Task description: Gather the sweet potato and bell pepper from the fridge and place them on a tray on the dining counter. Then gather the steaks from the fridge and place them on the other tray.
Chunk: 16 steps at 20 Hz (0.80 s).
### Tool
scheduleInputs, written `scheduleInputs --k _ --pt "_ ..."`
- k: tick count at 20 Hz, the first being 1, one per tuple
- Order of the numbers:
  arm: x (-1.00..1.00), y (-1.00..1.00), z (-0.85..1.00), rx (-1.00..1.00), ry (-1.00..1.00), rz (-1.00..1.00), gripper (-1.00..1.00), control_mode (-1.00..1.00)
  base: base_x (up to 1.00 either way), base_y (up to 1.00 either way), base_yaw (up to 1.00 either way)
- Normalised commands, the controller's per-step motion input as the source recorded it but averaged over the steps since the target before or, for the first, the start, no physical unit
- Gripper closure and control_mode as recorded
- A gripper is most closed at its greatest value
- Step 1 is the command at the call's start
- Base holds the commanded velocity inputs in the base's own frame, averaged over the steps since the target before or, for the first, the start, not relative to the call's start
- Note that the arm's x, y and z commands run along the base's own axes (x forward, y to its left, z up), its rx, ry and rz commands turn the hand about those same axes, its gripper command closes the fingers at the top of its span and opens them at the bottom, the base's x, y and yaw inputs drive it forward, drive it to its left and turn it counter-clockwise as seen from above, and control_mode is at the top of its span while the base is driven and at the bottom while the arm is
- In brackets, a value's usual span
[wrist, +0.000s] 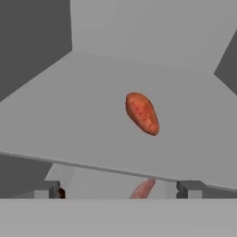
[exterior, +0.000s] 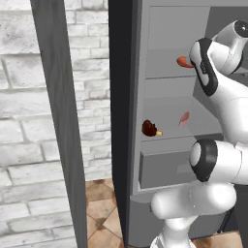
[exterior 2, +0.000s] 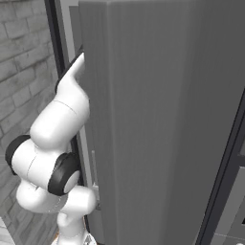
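Note:
The fridge [exterior: 164, 97] stands open in front of me, showing grey shelves and a drawer. The sweet potato [wrist: 142, 113], an orange-brown oval, lies alone on the upper shelf [wrist: 83, 115]; in the left base view the sweet potato [exterior: 183, 61] peeks out beside my wrist. My gripper [wrist: 119, 190] is open and hovers at that shelf's front edge, short of the sweet potato, with nothing between its fingertips [wrist: 48, 189]. A pink steak [exterior: 184, 118] lies on the shelf below, and the steak [wrist: 143, 189] also shows under the shelf edge. The bell pepper, trays and dining counter are out of view.
A dark brown lump with an orange end [exterior: 150, 128] sits at the left of the lower shelf. The open fridge door [exterior: 60, 121] stands edge-on to my left, before a white brick wall [exterior: 19, 97]. Another grey door panel [exterior 2: 162, 119] rises close on my right.

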Motion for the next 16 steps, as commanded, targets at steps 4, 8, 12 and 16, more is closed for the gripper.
scheduleInputs --k 4,8,12,16 --pt "0.36 -0.19 -0.10 0.04 0.01 0.00 -1.00 -1.00 0.00 0.00 0.00" --pt "0.34 -0.13 -0.20 0.03 0.01 0.00 -1.00 -1.00 0.00 0.00 0.00" --pt "0.39 -0.06 -0.23 0.01 0.02 0.00 -1.00 -1.00 0.00 0.00 0.00" --pt "0.40 0.00 -0.22 0.00 0.02 0.00 -1.00 -1.00 0.00 0.00 0.00"
